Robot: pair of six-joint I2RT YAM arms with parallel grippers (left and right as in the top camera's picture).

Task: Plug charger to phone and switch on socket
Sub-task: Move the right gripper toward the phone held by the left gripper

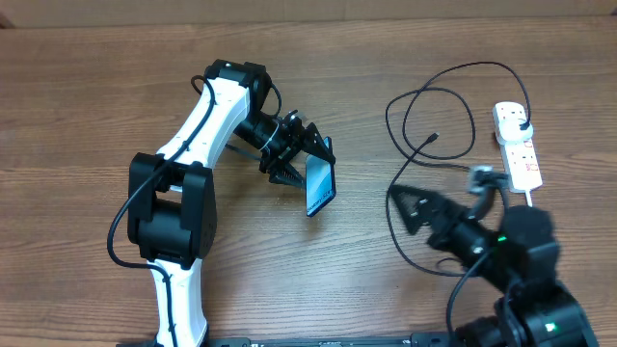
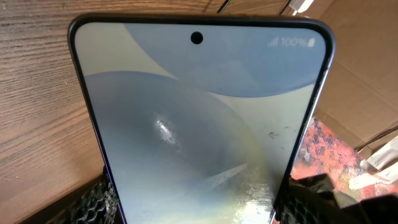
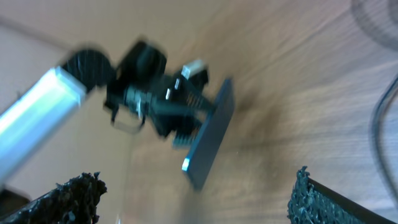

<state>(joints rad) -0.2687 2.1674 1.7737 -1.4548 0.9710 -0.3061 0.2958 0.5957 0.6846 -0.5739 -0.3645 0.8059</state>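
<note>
One phone (image 1: 321, 186) in left claw (image 1: 309, 162); right claw (image 1: 404, 209) wide

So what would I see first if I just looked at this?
Probably the phone, its screen glowing light blue, pinched by the left gripper and tilted up near the middle of the table. After that, the black charger cable looping on the right, beside the white socket near the right edge.
</note>
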